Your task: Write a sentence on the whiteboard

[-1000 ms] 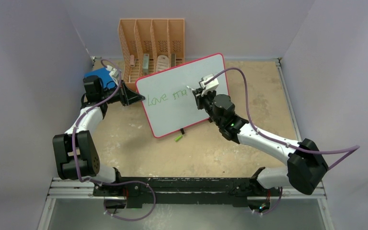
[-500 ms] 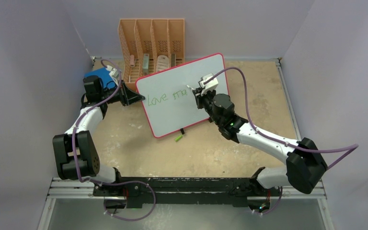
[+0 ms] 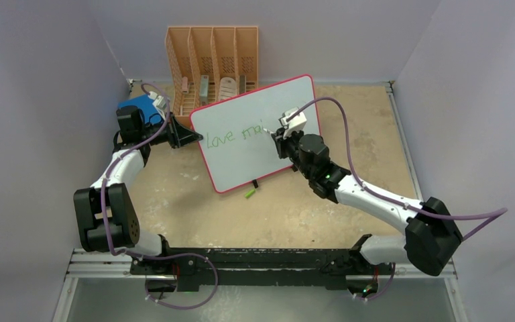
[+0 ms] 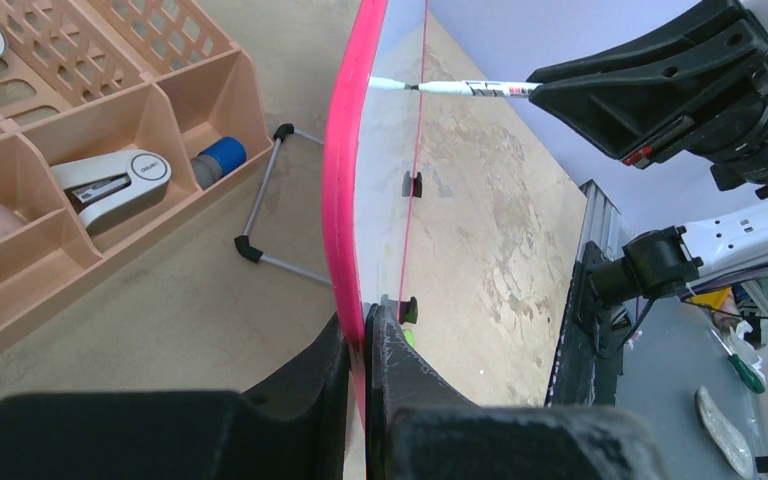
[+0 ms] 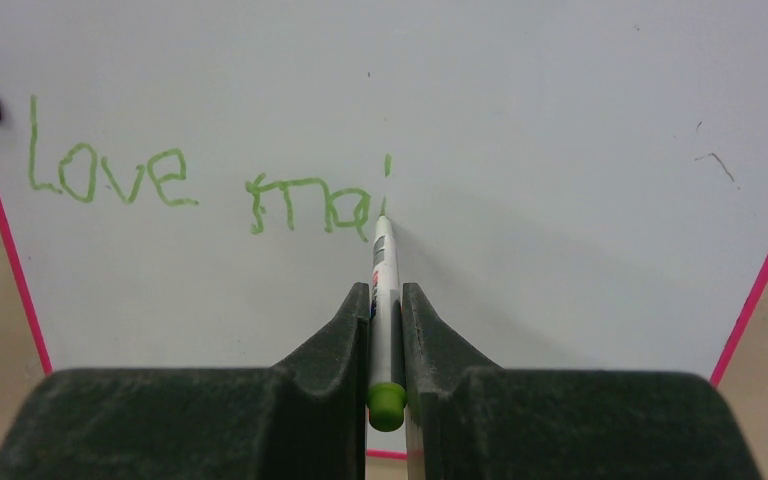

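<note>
The large glossy white whiteboard with a red-pink rim (image 3: 238, 168) stands propped mid-table, its left rim clamped by the left gripper (image 4: 363, 332). The right gripper (image 5: 384, 296), clamped on a slim white green-tipped marker (image 5: 384, 262), holds the tip at the green handwritten sentence (image 5: 210, 190), unfinished at "love ma". The stroke in hand calls for light, even pressure.

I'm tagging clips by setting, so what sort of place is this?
Probably a robotics lab test cell: a left arm and right arm bolted to a metal rail, plain walls boxing in the table, and staged props, a whiteboard and desk organiser.
</note>
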Available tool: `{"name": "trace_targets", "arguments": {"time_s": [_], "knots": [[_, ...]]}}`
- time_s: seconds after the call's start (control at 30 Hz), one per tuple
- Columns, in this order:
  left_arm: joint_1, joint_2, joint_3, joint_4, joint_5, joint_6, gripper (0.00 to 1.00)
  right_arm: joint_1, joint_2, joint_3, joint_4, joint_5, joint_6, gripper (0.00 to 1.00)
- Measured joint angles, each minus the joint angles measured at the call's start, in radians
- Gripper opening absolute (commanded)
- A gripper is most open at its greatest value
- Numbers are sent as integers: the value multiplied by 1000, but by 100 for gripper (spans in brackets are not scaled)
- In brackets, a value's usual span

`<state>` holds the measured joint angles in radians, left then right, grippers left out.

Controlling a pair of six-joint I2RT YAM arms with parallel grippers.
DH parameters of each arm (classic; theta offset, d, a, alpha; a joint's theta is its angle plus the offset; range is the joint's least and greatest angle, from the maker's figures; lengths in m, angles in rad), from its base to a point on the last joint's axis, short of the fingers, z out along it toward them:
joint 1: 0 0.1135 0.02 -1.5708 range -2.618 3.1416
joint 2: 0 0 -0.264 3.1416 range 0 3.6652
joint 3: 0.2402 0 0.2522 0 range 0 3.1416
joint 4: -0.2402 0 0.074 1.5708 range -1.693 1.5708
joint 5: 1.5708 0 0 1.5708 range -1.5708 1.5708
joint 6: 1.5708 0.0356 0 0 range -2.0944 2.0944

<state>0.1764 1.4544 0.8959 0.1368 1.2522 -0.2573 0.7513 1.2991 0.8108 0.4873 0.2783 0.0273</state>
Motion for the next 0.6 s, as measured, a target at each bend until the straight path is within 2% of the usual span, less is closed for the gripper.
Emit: {"name": "trace_targets", "arguments": {"time_s": [0.6], "knots": [[0,-2,0,0,0,0,0,0,-17,-17,-41,-8,19,0]]}}
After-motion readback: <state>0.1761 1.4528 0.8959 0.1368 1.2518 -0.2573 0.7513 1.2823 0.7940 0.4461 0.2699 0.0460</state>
